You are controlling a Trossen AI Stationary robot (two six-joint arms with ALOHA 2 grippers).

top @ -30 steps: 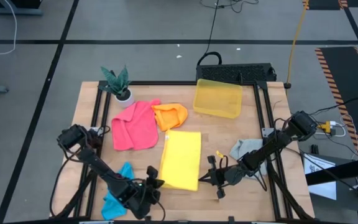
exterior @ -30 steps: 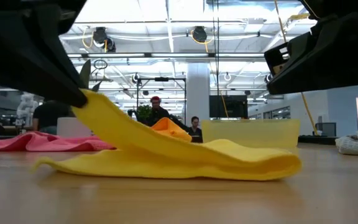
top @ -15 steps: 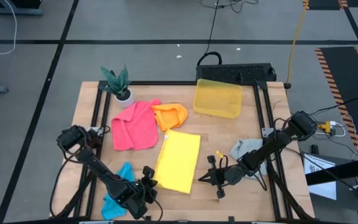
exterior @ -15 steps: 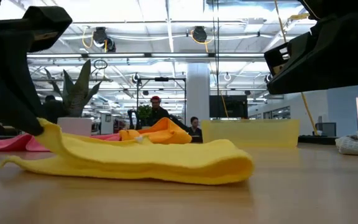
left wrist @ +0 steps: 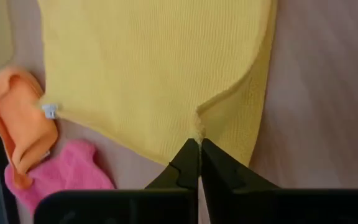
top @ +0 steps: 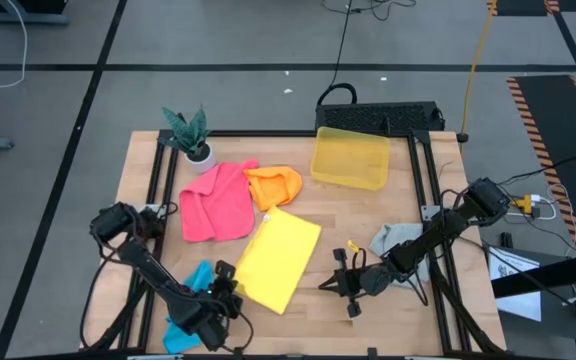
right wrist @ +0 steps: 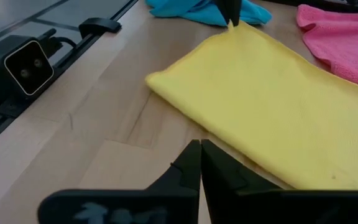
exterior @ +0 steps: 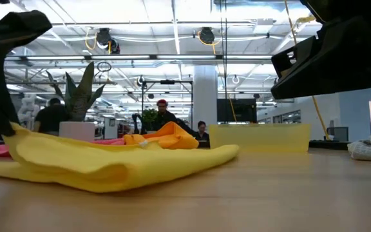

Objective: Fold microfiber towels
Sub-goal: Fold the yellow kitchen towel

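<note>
The yellow towel (top: 276, 258) lies slanted on the table, folded double, with its far end beside the orange towel (top: 273, 185). My left gripper (top: 230, 287) is at the yellow towel's near left corner and is shut on it. My right gripper (top: 325, 286) hovers shut and holds nothing, just right of the towel's near end. The pink towel (top: 216, 200) lies spread at the far left. The blue towel (top: 193, 300) is bunched by the left arm. The grey towel (top: 398, 240) lies crumpled under the right arm. My left gripper pinches the yellow towel's near left corner (left wrist: 197, 129) between its two shut fingers (left wrist: 185, 163). The fingers slant down from the table's near left side. The corner (exterior: 17, 132) stands a little above the table, and the rest of the towel lies on the wood.
A translucent yellow bin (top: 350, 157) stands at the far middle and a small potted plant (top: 190, 135) at the far left. A black frame (top: 423, 200) runs round the tabletop. Bare wood (top: 358, 225) lies between the yellow towel and the right arm.
My left gripper has moved toward the table's left edge, tipped further down and stayed shut on the corner. The yellow towel's near end has swung left with it, and its far end has stayed by the orange towel. The lifted corner has sunk lower.
</note>
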